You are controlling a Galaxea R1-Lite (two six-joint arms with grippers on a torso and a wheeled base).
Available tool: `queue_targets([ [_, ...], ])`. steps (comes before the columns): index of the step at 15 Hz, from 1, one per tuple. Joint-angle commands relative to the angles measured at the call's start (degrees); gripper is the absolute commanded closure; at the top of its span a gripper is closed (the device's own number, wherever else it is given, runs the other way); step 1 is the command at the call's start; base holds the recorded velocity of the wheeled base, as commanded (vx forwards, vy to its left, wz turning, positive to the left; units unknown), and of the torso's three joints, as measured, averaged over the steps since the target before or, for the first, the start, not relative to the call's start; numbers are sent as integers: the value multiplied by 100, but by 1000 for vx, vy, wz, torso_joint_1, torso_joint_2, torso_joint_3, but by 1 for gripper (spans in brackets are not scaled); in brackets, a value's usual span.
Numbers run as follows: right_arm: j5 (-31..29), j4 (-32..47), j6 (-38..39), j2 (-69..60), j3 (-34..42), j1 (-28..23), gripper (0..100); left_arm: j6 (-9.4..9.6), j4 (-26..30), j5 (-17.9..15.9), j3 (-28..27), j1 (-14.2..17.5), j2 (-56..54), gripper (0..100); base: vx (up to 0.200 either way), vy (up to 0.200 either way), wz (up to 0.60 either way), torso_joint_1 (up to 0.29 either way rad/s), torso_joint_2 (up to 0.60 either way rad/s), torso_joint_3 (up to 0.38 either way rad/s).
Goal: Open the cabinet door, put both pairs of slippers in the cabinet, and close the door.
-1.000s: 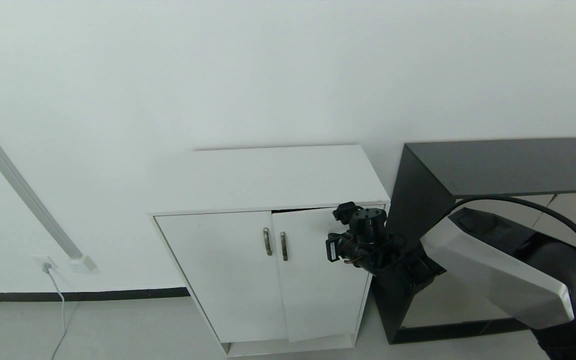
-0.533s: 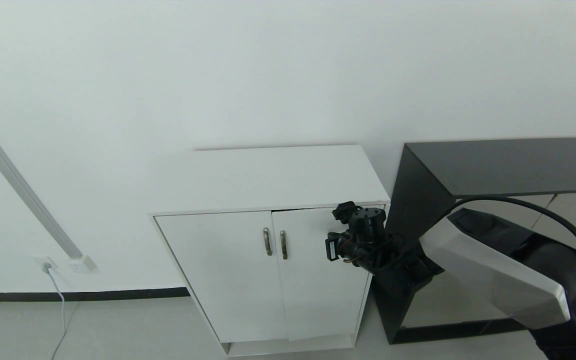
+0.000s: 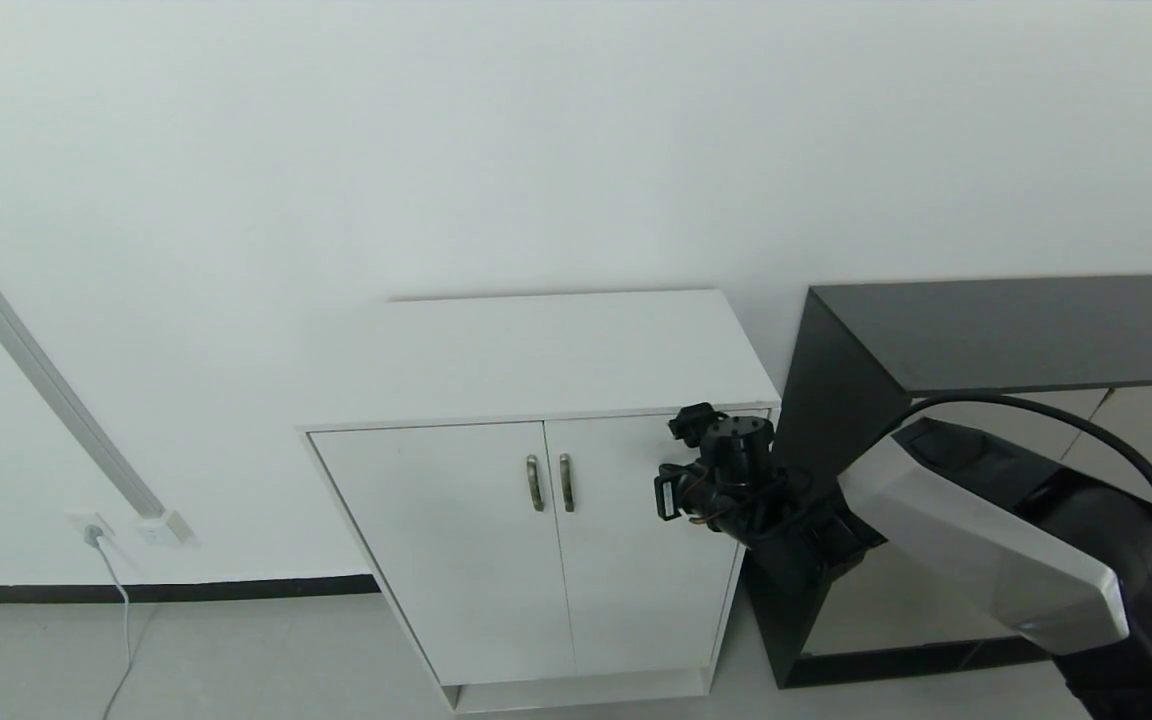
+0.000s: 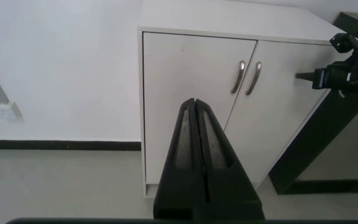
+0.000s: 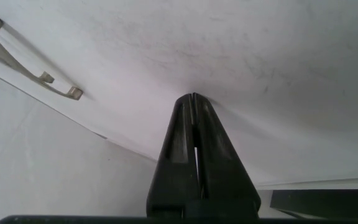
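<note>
one cabinet (image 3: 536, 350), two shut doors (image 3: 446, 545), two handles (image 3: 533, 483) (right tool (image 5: 193, 98) touching)

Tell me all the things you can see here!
cabinet: one, white, against the wall
doors: two, white, both shut, on the cabinet front
handles: two, silver, side by side where the doors meet
cupboard: one, black, right of the cabinet
socket: one, white, low on the wall, left
cord: one, pale, hanging from the socket to the floor
left gripper: one, black, shut, facing the cabinet
right gripper: one, black, shut, tip against the right door
</note>
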Motion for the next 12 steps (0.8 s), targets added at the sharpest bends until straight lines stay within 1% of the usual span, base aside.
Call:
queue_targets([
  [1,1,-2,-2,12,-12,1,100,-2,0,2,-1,-2,0,100,0,0,0,0,0,0],
  [9,-8,-2,6,65,-126,-43,100,-2,0,2,-1,6,0,100,0,0,0,0,0,0],
  [11,-17,-20,6,48,-74,-43,100,-2,0,2,-1,-2,0,100,0,0,0,0,0,0],
  [12,-17,-46,15,-40,67,-34,100,-2,0,2,-1,-2,9,100,0,0,0,0,0,0],
])
